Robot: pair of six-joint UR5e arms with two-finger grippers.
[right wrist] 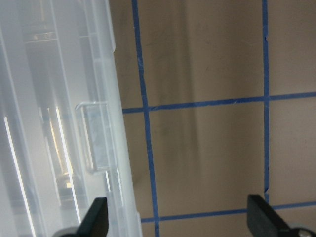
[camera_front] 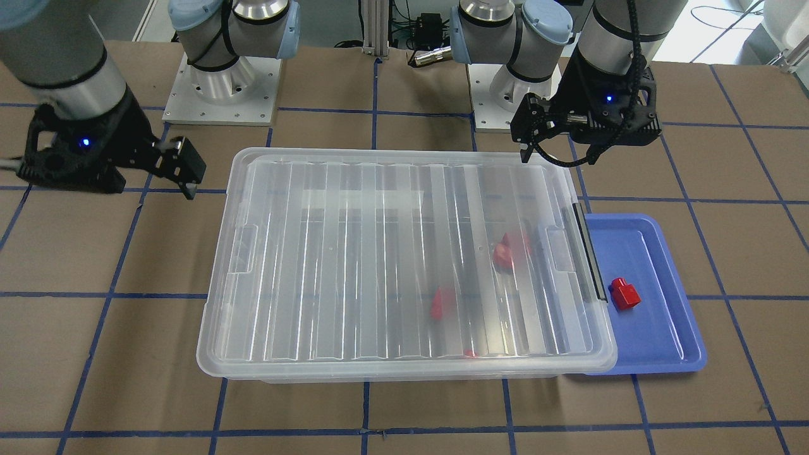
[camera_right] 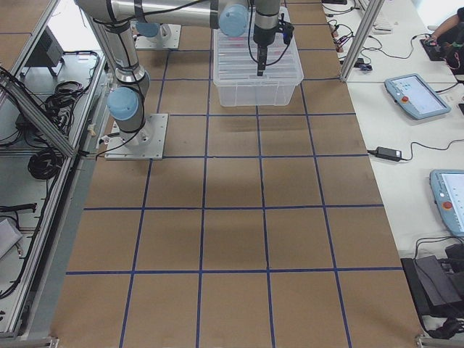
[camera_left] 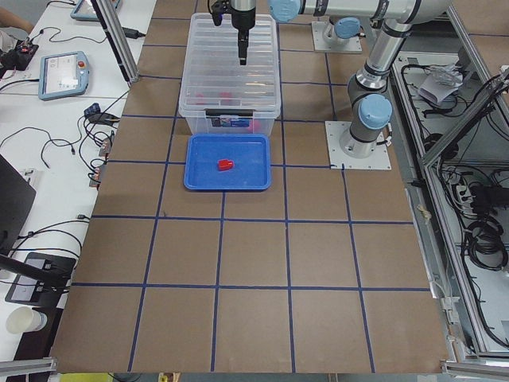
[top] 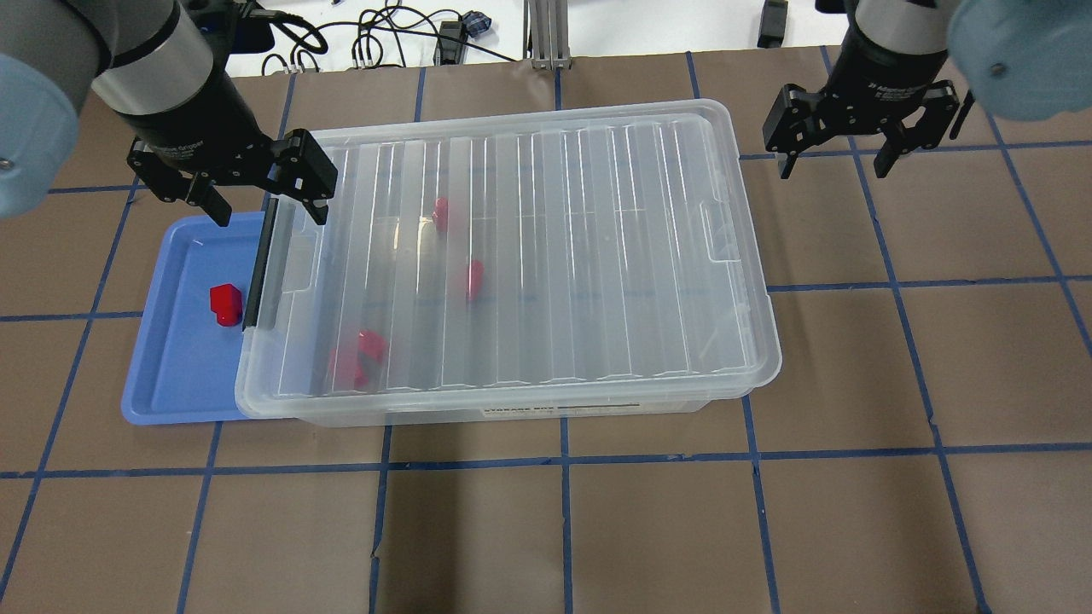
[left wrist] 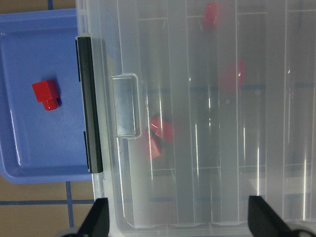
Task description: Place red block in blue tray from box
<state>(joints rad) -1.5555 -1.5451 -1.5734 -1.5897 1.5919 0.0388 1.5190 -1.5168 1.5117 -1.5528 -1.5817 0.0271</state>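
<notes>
**Overhead view, read from the near edge to the far edge.** Nearest the camera lay bare brown desk (top: 648, 529), crossed by blue tape lines (top: 563, 460). Beyond it stood the box (top: 597, 408), with its ribbed clear lid (top: 554, 256) seated on it and one long wall facing the camera. Three red pieces (top: 473, 277) showed blurred through the lid, spread from the near latch-end corner to farther back. The black latch bar (top: 258, 264) ran along the short end on the robot's left.

Against that end lay the blue tray (top: 171, 375), flat on the desk. Its inner edge was hidden beneath the box's overhanging rim, so contact between the two could not be judged. The red block (top: 225, 304) lay on the tray floor, close to the latch side but apart from the bar. Its round stub pointed toward the near edge, and it lay free of both grippers.

Farther back, the left gripper (top: 269, 211) hung above the far latch-end corner of the box, over the seam between tray and lid. Its jaws were spread wide and held nothing, which the left wrist view also showed. At about the same depth, the right gripper (top: 832, 169) hung over bare desk past the box's opposite short end, clear of the lid. Its jaws were likewise spread wide and empty.
</notes>
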